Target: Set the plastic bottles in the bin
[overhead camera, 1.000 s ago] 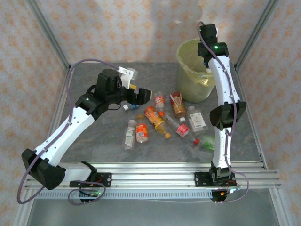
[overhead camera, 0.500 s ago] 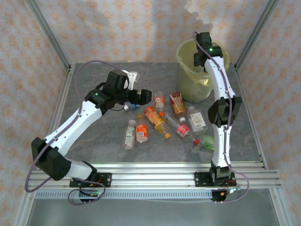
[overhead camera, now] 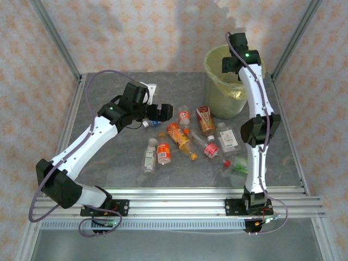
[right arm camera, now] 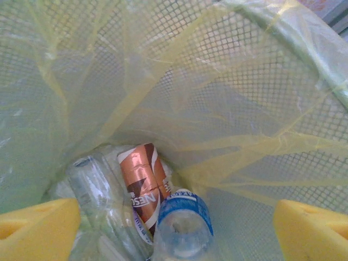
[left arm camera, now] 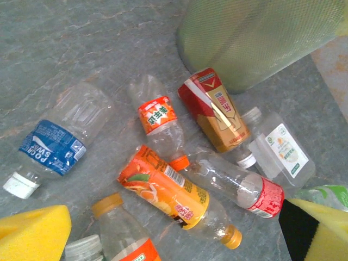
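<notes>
Upper right of the top view, your right gripper [right arm camera: 174, 228]: jaws wide apart, empty, over the bin [overhead camera: 220, 100].
bin contents: brown can [right arm camera: 142, 182] and blue-label bottle [right arm camera: 182, 217] at the bottom.
your left gripper [left arm camera: 176, 234]: jaws apart, empty, above scattered bottles.
plastic bottles [overhead camera: 185, 138]: lying on the table [overhead camera: 109, 163], centre frame, lower left of the bin.

the left arm [overhead camera: 87, 138] has raised its elbow and lowered its wrist toward the counter [overhead camera: 119, 157], the left gripper [overhead camera: 163, 112] drawing back slightly from the bottles [overhead camera: 180, 137]. the right gripper [overhead camera: 234, 54] dipped toward the bin [overhead camera: 217, 92].
</notes>
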`<control>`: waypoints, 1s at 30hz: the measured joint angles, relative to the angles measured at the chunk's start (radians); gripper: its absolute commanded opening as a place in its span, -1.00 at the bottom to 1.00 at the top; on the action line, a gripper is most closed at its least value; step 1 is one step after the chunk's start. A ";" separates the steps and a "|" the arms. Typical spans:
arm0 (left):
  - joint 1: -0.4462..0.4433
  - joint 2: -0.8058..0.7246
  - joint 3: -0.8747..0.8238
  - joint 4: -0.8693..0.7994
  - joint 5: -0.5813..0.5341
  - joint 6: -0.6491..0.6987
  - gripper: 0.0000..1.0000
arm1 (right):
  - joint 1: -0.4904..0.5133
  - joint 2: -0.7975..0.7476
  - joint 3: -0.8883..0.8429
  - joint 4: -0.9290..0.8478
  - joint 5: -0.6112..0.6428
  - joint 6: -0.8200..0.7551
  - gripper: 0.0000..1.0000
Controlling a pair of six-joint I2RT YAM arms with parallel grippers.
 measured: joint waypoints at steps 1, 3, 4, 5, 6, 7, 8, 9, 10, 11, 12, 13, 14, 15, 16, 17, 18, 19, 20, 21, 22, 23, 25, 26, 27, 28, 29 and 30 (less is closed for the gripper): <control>0.000 0.000 0.000 -0.010 -0.014 -0.002 1.00 | 0.000 -0.006 0.000 -0.006 -0.013 0.003 0.84; 0.000 0.000 0.000 -0.035 -0.045 -0.008 1.00 | 0.000 -0.021 0.000 -0.016 -0.042 0.010 0.89; 0.000 0.000 0.000 -0.051 -0.067 -0.013 1.00 | 0.000 -0.033 0.000 -0.020 -0.061 0.016 0.92; 0.000 0.001 0.000 -0.064 -0.088 -0.015 1.00 | 0.000 -0.045 -0.001 -0.023 -0.076 0.023 0.95; 0.000 0.003 0.000 -0.086 -0.113 -0.019 1.00 | 0.000 -0.063 -0.002 -0.026 -0.097 0.029 0.99; 0.000 0.005 -0.002 -0.103 -0.135 -0.023 1.00 | 0.000 -0.081 -0.006 -0.027 -0.114 0.036 0.99; 0.000 0.006 -0.008 -0.115 -0.152 -0.027 1.00 | 0.000 -0.103 -0.013 -0.029 -0.132 0.044 0.98; 0.000 0.008 -0.019 -0.128 -0.170 -0.035 1.00 | 0.001 -0.126 -0.020 -0.029 -0.148 0.049 0.98; 0.000 0.008 -0.033 -0.137 -0.182 -0.043 1.00 | 0.001 -0.147 -0.026 -0.029 -0.160 0.055 0.98; -0.004 0.008 -0.052 -0.147 -0.196 -0.051 1.00 | 0.004 -0.172 -0.034 -0.030 -0.170 0.061 0.98; -0.010 0.008 -0.073 -0.155 -0.207 -0.061 1.00 | 0.006 -0.198 -0.044 -0.029 -0.178 0.068 0.98; -0.018 0.008 -0.095 -0.160 -0.216 -0.070 1.00 | 0.010 -0.220 -0.056 -0.029 -0.182 0.072 0.98; -0.029 0.008 -0.120 -0.166 -0.222 -0.081 1.00 | 0.015 -0.245 -0.072 -0.029 -0.185 0.079 0.98; -0.043 0.008 -0.145 -0.172 -0.225 -0.095 1.00 | 0.023 -0.271 -0.092 -0.027 -0.184 0.086 0.98; -0.058 0.008 -0.164 -0.176 -0.225 -0.105 1.00 | 0.031 -0.294 -0.114 -0.027 -0.184 0.090 0.98; -0.075 0.008 -0.184 -0.178 -0.225 -0.118 1.00 | 0.043 -0.320 -0.144 -0.025 -0.182 0.097 0.98; -0.093 0.008 -0.201 -0.182 -0.225 -0.129 1.00 | 0.056 -0.344 -0.176 -0.021 -0.176 0.103 0.98; -0.109 0.008 -0.214 -0.187 -0.227 -0.140 1.00 | 0.068 -0.365 -0.206 -0.019 -0.172 0.108 0.98; -0.126 0.008 -0.228 -0.195 -0.230 -0.151 1.00 | 0.082 -0.391 -0.248 -0.012 -0.163 0.116 0.98; -0.142 0.008 -0.240 -0.200 -0.234 -0.161 1.00 | 0.095 -0.412 -0.286 -0.007 -0.156 0.123 0.98; -0.156 0.008 -0.251 -0.203 -0.241 -0.171 1.00 | 0.106 -0.436 -0.330 0.003 -0.150 0.130 0.98; -0.168 0.008 -0.264 -0.209 -0.247 -0.178 1.00 | 0.116 -0.459 -0.373 0.012 -0.145 0.137 0.98; -0.182 0.008 -0.289 -0.225 -0.256 -0.192 1.00 | 0.126 -0.510 -0.462 0.035 -0.134 0.154 0.98; -0.187 0.007 -0.304 -0.235 -0.259 -0.198 1.00 | 0.127 -0.540 -0.512 0.050 -0.130 0.164 0.98; -0.190 0.007 -0.317 -0.245 -0.264 -0.202 1.00 | 0.127 -0.571 -0.558 0.067 -0.125 0.176 0.98; -0.192 0.006 -0.329 -0.250 -0.267 -0.203 1.00 | 0.127 -0.603 -0.604 0.084 -0.119 0.188 0.98; -0.194 0.005 -0.344 -0.254 -0.269 -0.207 1.00 | 0.127 -0.636 -0.646 0.098 -0.110 0.201 0.98; -0.196 0.002 -0.362 -0.259 -0.271 -0.215 1.00 | 0.127 -0.671 -0.688 0.114 -0.099 0.216 0.98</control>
